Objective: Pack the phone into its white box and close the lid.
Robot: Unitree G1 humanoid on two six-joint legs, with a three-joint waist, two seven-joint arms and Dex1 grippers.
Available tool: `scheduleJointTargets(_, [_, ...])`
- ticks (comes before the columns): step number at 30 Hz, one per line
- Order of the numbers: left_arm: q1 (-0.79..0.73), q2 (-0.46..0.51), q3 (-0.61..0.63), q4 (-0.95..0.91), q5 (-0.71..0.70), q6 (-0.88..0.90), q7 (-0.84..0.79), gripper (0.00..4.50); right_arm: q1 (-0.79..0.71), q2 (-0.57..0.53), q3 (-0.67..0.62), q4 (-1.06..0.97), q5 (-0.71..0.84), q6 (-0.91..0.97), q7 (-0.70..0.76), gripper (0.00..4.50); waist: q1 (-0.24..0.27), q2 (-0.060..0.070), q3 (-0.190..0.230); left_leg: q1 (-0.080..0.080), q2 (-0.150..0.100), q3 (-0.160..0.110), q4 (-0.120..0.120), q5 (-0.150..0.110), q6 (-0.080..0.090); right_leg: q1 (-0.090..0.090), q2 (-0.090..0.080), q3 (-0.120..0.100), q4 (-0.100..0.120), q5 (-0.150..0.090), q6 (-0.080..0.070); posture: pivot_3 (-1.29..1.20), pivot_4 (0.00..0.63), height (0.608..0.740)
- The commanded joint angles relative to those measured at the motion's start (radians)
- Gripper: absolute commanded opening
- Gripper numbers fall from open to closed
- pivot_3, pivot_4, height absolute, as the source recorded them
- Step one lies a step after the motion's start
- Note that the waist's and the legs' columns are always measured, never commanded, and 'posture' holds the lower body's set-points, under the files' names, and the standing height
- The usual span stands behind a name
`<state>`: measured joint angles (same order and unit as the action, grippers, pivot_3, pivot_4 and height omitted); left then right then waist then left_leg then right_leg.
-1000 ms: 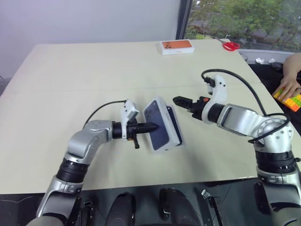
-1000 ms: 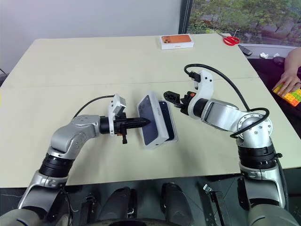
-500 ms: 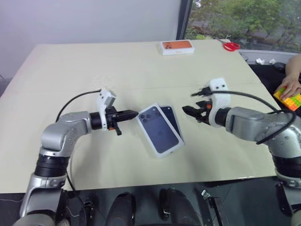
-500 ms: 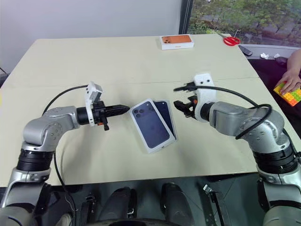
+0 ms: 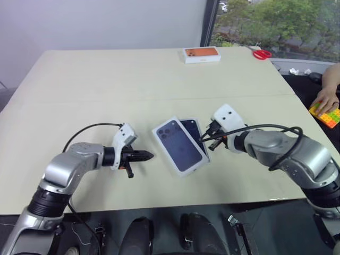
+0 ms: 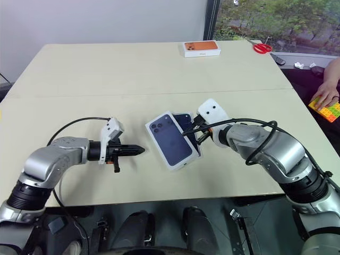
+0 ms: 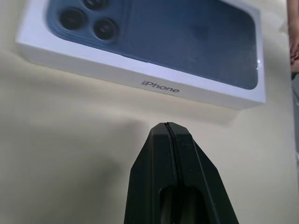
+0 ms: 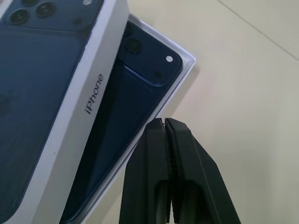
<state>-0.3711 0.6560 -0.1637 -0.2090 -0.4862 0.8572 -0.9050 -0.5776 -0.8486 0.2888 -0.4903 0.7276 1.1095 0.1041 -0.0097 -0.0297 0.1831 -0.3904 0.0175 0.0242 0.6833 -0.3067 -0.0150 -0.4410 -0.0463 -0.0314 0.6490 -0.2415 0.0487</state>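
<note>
Lid [image 5: 179, 144] dropped skewed over phone [image 8: 122, 135] in white box [image 8: 183, 80]; both my jaws now clenched empty, left backed to 9 o'clock; needs squaring.

The lid [image 5: 179, 144] lies askew over the white box [image 8: 183, 74], hiding most of the phone [image 8: 133, 88] and most of the box's floor. Beside the lid, the right gripper's [image 6: 185, 134] fingertips look too thin to tell apart. A person's hand [image 5: 325, 94] is cut off by the frame edge
</note>
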Motion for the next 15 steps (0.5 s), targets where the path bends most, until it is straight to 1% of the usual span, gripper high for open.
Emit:
scheduleJointTargets(1, [-0.025,-0.030,-0.029,-0.033,0.026,-0.015,0.034,0.00,0.004,0.018,0.003,-0.052,-0.049,0.009,0.046,0.10,0.000,0.000,0.000,0.000,0.000,0.000,0.000,0.000,0.000,0.000,0.000,0.000,0.000,0.000,0.000,0.00,0.150,0.740])
scheduleJointTargets(3, [-0.031,-0.053,-0.035,-0.030,0.037,-0.023,0.050,0.00,0.011,0.029,0.006,-0.060,-0.070,0.016,0.068,0.10,-0.001,0.000,0.000,0.000,0.001,0.000,0.000,0.000,0.000,0.000,0.000,0.000,0.000,0.000,0.000,0.00,0.150,0.740])
scheduleJointTargets(6, [-0.062,-0.122,-0.038,-0.001,0.049,-0.030,0.098,0.00,0.021,0.058,0.030,-0.058,-0.110,0.027,0.088,0.10,0.000,0.000,0.000,0.000,0.001,-0.001,0.000,0.000,0.000,0.000,0.000,0.000,0.000,0.000,0.000,0.00,0.150,0.740])
scheduleJointTargets(10, [-0.073,-0.158,-0.031,0.013,0.055,-0.038,0.113,0.00,0.029,0.096,0.027,-0.059,-0.147,0.046,0.109,0.10,-0.002,0.000,0.000,0.000,0.000,0.000,0.000,0.000,0.000,0.000,0.000,0.000,0.000,0.000,0.001,0.00,0.150,0.740])
scheduleJointTargets(15, [-0.077,-0.199,-0.011,0.026,0.047,-0.051,0.131,0.00,0.033,0.119,0.018,-0.067,-0.185,0.061,0.137,0.10,0.000,0.000,0.000,0.000,0.000,-0.001,0.000,0.000,0.000,0.000,0.000,0.000,0.001,0.000,0.001,0.00,0.150,0.740])
